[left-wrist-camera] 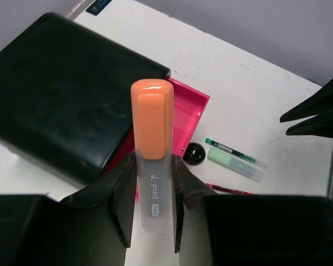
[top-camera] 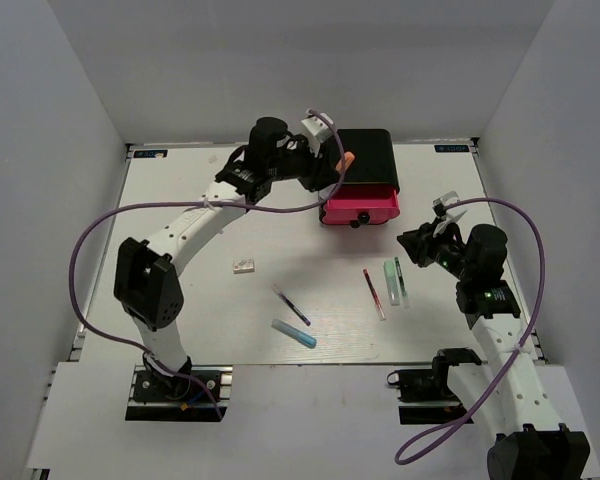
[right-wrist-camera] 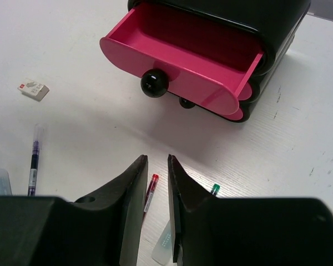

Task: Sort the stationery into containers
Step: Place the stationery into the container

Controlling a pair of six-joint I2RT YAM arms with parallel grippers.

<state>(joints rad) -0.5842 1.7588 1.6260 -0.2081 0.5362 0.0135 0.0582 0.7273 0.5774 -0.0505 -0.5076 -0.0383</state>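
My left gripper [top-camera: 332,166] [left-wrist-camera: 154,162] is shut on the white body of an orange-capped marker [left-wrist-camera: 152,119] [top-camera: 348,158], which hangs over the black cabinet [top-camera: 366,149] [left-wrist-camera: 61,94] and its pulled-out pink top drawer [top-camera: 360,208] [right-wrist-camera: 183,66]. My right gripper [top-camera: 420,245] [right-wrist-camera: 157,162] hovers above the table in front of the drawer. Its jaws stand a narrow gap apart with nothing between them. Below it lie a red pen [top-camera: 374,293] [right-wrist-camera: 151,191], a pale green marker [top-camera: 390,282] [left-wrist-camera: 236,164] and a green pen [top-camera: 401,282] [left-wrist-camera: 233,151].
Left of the middle of the table lie a whitish block [top-camera: 243,265] [right-wrist-camera: 33,90], a dark blue pen [top-camera: 291,304] [right-wrist-camera: 34,158] and a light blue marker [top-camera: 294,333]. Beneath the open drawer, a lower drawer's knob [right-wrist-camera: 184,103] shows. Grey walls enclose the table.
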